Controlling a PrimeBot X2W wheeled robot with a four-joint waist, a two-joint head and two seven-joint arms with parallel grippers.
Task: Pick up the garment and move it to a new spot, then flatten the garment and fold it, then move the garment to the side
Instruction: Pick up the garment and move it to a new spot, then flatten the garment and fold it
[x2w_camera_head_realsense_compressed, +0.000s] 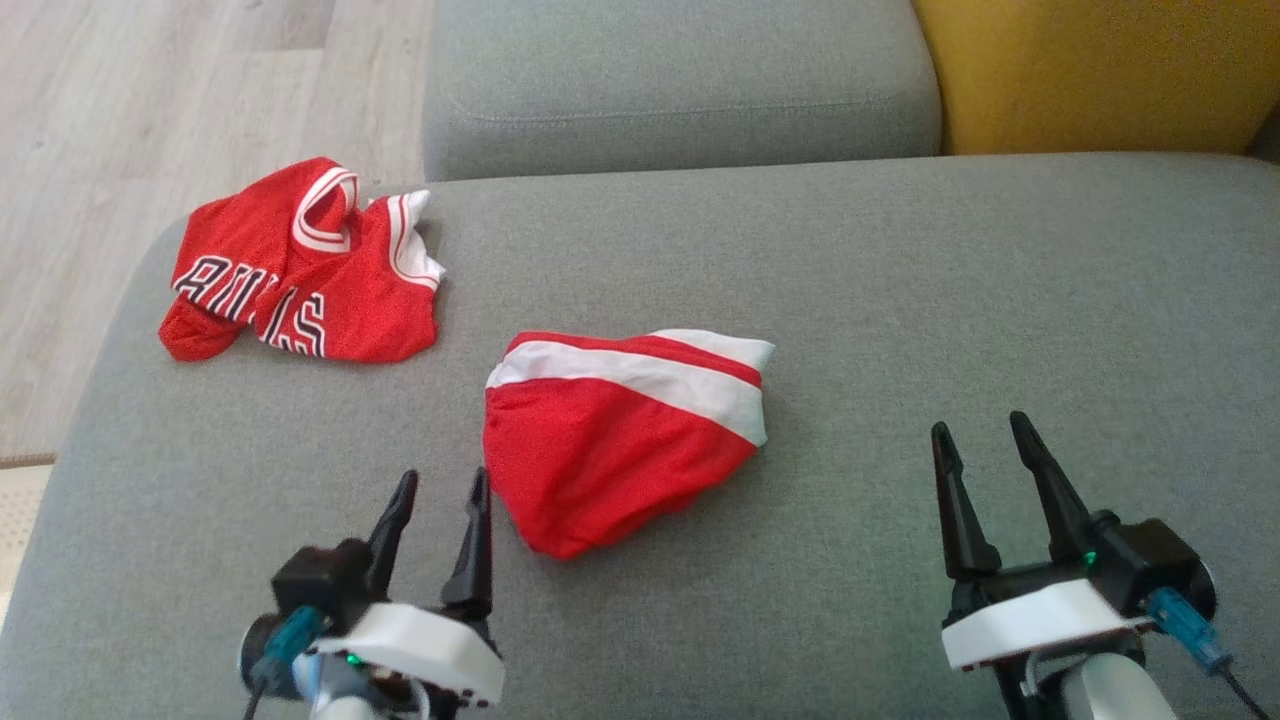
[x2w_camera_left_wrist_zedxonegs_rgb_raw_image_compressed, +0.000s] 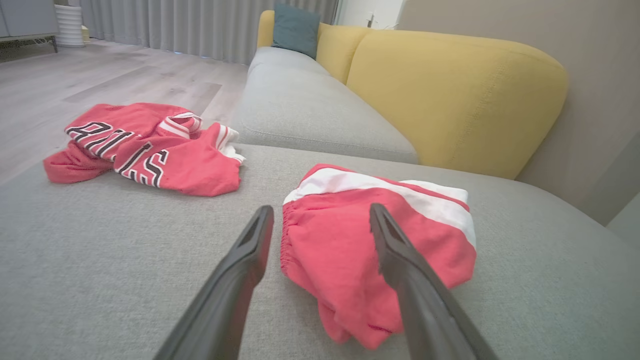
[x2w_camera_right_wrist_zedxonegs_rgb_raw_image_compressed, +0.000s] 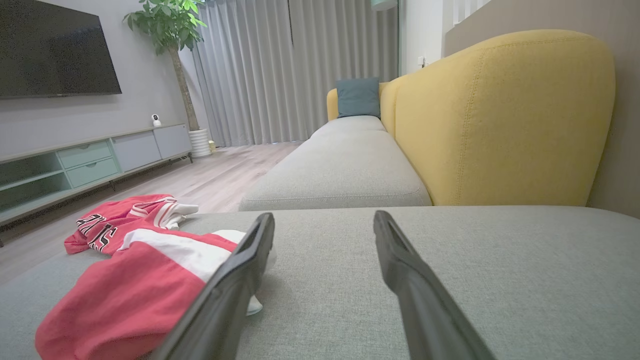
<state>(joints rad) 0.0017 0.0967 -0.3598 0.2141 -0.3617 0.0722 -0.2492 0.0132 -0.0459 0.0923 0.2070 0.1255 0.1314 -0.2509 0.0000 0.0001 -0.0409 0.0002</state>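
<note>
Left tool (x2w_camera_head_realsense_compressed: 444, 476) spread beside shorts (x2w_camera_head_realsense_compressed: 610, 450) lying crosswise, waistband leftward.

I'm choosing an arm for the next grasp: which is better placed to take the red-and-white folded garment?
Probably left: the left gripper stands open close beside the red-and-white garment; the right gripper is open too, but farther off.

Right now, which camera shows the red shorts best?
The head view: the shorts lie whole and unblocked on the sofa. In the left wrist view a finger crosses them; in the right wrist view another finger hides part.
</note>
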